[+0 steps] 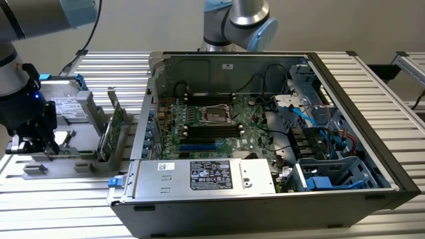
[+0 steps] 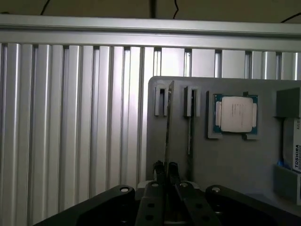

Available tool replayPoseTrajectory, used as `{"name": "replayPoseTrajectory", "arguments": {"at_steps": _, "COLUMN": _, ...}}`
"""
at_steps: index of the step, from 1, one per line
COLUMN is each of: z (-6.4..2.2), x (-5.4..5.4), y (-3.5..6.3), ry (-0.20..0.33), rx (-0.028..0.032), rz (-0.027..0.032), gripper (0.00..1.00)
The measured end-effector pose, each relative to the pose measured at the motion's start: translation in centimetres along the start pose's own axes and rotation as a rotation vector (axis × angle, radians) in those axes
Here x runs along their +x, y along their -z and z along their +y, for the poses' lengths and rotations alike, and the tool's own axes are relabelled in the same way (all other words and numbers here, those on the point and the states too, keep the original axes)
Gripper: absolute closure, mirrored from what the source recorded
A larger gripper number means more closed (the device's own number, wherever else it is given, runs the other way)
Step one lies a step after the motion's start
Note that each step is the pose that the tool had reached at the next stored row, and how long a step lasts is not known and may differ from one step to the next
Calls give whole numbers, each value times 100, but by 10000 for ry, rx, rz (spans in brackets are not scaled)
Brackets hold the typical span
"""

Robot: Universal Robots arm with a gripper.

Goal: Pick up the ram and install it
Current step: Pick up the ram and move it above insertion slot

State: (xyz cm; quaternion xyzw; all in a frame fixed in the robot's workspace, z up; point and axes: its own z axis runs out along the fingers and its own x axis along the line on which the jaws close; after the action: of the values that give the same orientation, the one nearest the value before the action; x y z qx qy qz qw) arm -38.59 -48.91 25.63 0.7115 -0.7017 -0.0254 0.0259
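Gripper (image 2: 166, 170) low over the grey tray (image 2: 235, 160), jaws drawn close, apparently clamped across the thin edge of the ram (image 2: 168, 127). Ram on edge clear of its tray slot, long axis running straight away from the fingertips. Open computer case (image 1: 219, 67) well apart, toward the exterior view's right.

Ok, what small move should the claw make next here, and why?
Probably a straight lift away from the grey slotted holder: the claw looks closed on the thin green ram stick, seen edge-on, raised clear of its slot, with a second stick close beside it.
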Motion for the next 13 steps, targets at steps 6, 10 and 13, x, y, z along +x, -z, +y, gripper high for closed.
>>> {"name": "replayPoseTrajectory", "arguments": {"at_steps": 6, "z": -56, "x": -31, "y": 154, "ry": 1, "rx": 0, "rz": 1, "gripper": 86}}
{"name": "replayPoseTrajectory", "arguments": {"at_steps": 10, "z": -106, "x": -52, "y": 257, "ry": 0, "rx": 0, "rz": 0, "gripper": 86}}
{"name": "replayPoseTrajectory", "arguments": {"at_steps": 13, "z": -144, "x": -66, "y": 345, "ry": 1, "rx": 0, "rz": 1, "gripper": 86}}
